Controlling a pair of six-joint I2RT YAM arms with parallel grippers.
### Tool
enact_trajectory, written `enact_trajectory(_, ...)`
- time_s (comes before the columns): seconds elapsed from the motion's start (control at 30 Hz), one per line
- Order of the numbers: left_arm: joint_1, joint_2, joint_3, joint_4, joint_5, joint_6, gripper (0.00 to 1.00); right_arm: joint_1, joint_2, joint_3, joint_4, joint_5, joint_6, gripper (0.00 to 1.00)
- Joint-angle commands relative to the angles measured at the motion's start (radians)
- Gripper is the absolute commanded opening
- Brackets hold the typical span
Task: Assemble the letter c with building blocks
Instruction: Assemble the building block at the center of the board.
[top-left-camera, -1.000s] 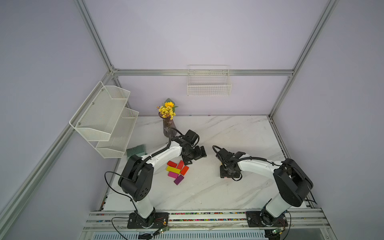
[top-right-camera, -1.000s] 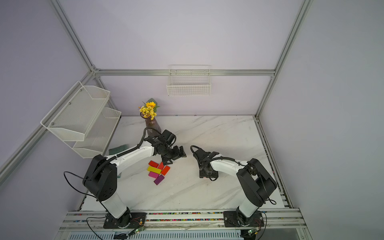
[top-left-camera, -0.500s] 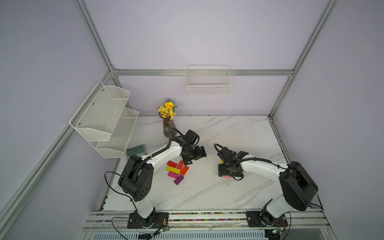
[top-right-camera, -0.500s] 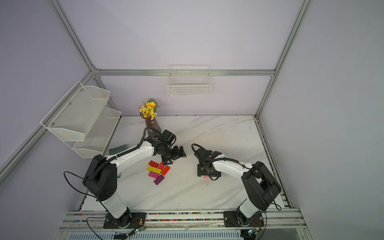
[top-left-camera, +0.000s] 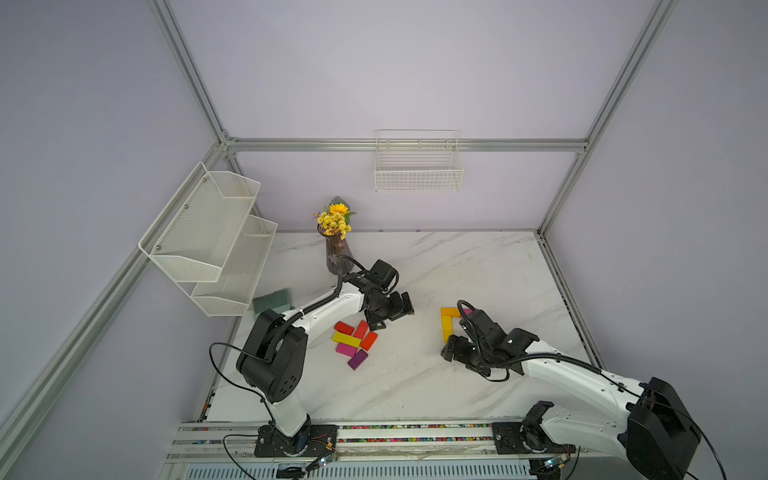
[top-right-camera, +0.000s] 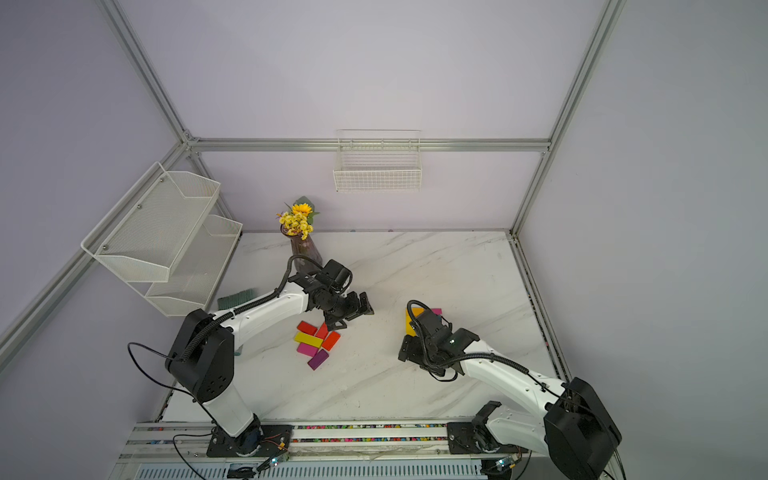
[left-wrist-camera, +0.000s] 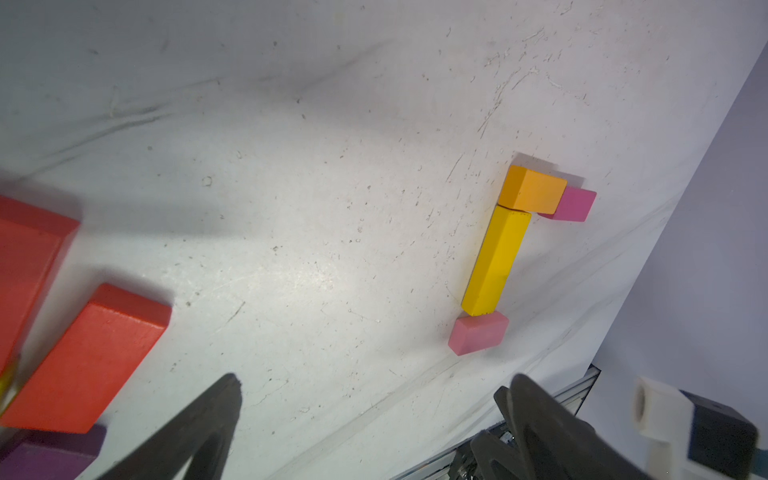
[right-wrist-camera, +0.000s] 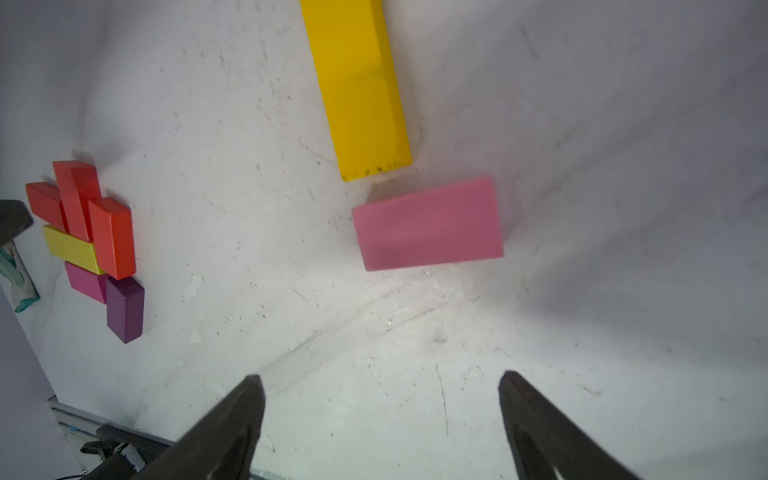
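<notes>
I read the right jaws as wide apart and empty. In the right wrist view both tips frame bare counter (right-wrist-camera: 374, 332), and the light pink block (right-wrist-camera: 430, 224) lies free ahead of them. That block sits crosswise just off the end of the long yellow block (right-wrist-camera: 359, 87), slightly skewed, with a narrow gap. I judge that it is set there to begin the lower arm of the C. In the left wrist view the orange block (left-wrist-camera: 532, 189) caps the other end of the yellow spine, and the magenta block (left-wrist-camera: 575, 203) sits against it, forming the upper arm. In both top views this letter lies right of centre, partly hidden under the right arm. The left jaws stand fully open, holding nothing, above the upper edge of the spare pile (top-left-camera: 347, 339), just left of centre in the lower half. I take this as staging for the next pick.
</notes>
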Motion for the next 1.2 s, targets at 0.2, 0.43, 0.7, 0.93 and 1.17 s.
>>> enact_trajectory(0.2, 0.004, -0.05, -0.019, 0.03, 0.02, -0.013, 1.0, 0.012, -0.061, -0.17, 0.274, -0.023, 0.281, 0.89)
enact_trajectory(0.43, 0.004, -0.053, -0.031, 0.042, 0.019, -0.019, 1.0, 0.013, -0.054, -0.184, 0.304, 0.033, 0.306, 0.89)
enact_trajectory(0.7, 0.006, -0.049, -0.02, 0.045, 0.012, -0.026, 1.0, 0.011, -0.018, -0.145, 0.277, 0.067, 0.301, 0.88)
enact_trajectory(0.93, 0.006, -0.036, -0.014, 0.05, 0.012, -0.033, 1.0, 0.01, 0.05, -0.107, 0.28, 0.062, 0.265, 0.88)
enact_trajectory(1.17, 0.006, -0.031, -0.018, 0.057, 0.011, -0.039, 1.0, 0.002, 0.098, -0.085, 0.292, 0.048, 0.232, 0.87)
